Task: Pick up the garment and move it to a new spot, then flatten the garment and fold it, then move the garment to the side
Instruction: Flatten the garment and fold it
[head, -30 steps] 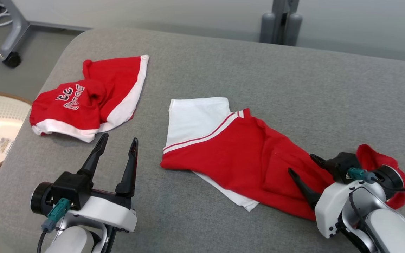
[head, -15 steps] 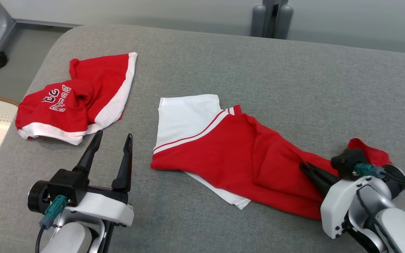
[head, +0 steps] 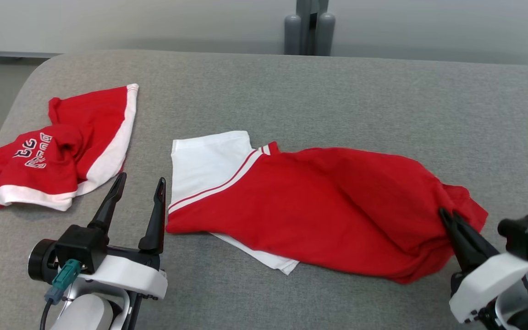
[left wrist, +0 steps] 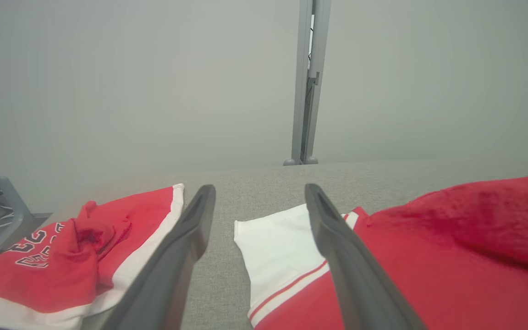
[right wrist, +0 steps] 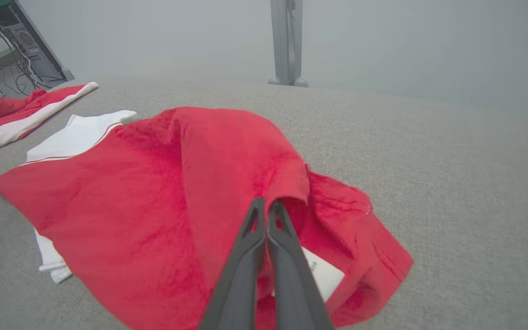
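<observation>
Head view: garment [head: 337, 201] in right gripper [head: 447, 214]

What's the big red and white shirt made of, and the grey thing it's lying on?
The red and white shirt looks like soft knit cloth, maybe cotton, matte: it bunches into folds where the right gripper pinches it with shut jaws. The grey surface seems to be woven upholstery cloth, matte, with a fine speckled weave; its rounded corner hints at padding, but that is a guess.
</observation>
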Motion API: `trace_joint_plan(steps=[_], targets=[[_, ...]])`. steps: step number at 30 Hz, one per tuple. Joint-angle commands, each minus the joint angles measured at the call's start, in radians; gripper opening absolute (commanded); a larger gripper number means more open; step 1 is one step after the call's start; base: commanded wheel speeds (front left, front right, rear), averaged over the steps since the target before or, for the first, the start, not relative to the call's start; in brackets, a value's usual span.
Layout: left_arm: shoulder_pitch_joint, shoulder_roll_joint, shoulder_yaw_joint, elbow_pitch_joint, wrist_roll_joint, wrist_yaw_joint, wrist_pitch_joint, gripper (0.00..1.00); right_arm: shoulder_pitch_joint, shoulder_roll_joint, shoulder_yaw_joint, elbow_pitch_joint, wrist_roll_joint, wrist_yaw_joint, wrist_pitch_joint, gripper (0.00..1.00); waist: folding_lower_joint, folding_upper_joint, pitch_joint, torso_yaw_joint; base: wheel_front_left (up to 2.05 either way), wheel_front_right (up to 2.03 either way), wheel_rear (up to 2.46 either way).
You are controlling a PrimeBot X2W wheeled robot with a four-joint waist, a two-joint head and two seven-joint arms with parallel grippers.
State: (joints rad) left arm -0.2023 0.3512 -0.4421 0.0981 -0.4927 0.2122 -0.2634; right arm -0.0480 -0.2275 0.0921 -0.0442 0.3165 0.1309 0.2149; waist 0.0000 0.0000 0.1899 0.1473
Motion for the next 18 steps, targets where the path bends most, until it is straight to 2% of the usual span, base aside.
trace_joint_plan(steps=[1,9,12,18], targets=[[0.007,0.007,0.003,-0.001,0.004,-0.002,-0.002,1.0,0.021,0.008,-0.007,-0.013,-0.004,0.0,-0.012,0.0,0.0,0.0,-0.003,-0.014,0.0,0.0,0.0],[0.006,0.025,0.009,-0.011,0.001,0.005,0.004,1.0,0.1,0.087,-0.121,-0.08,-0.092,0.0,-0.159,0.0,0.0,0.0,-0.001,-0.057,0.0,0.0,0.0],[0.006,0.031,0.004,-0.014,0.001,0.003,0.013,1.0,0.101,0.091,-0.126,-0.078,-0.128,0.0,-0.188,0.0,0.0,0.0,-0.005,-0.066,0.0,0.0,0.0],[0.008,0.035,-0.003,-0.015,-0.002,0.001,0.021,1.0,0.156,0.078,-0.041,-0.017,-0.163,0.0,-0.15,0.0,0.0,0.0,-0.016,-0.073,0.0,0.0,0.0]])
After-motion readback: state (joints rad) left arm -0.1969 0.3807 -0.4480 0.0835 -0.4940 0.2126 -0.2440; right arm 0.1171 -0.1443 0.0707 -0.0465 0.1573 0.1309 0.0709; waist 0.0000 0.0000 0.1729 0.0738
